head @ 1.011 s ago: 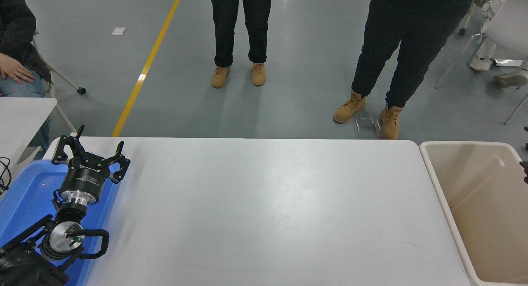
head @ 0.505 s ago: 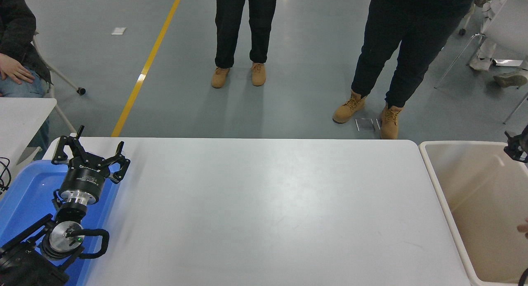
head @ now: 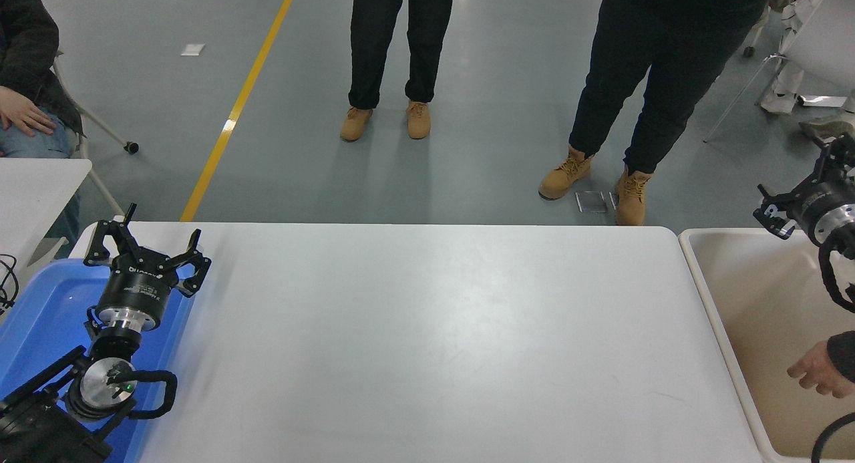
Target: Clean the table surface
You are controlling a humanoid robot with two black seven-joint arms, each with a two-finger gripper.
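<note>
Showing faint scuffs, the table surface lies matte white-grey.

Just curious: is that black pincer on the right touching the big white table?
Apart. The head view shows the right pincer beyond the table surface, up by the beige bin's far rim.

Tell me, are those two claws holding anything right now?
No. The left gripper hangs open and empty over the blue tray. The right gripper, above the beige bin, also looks open with nothing in it.
</note>
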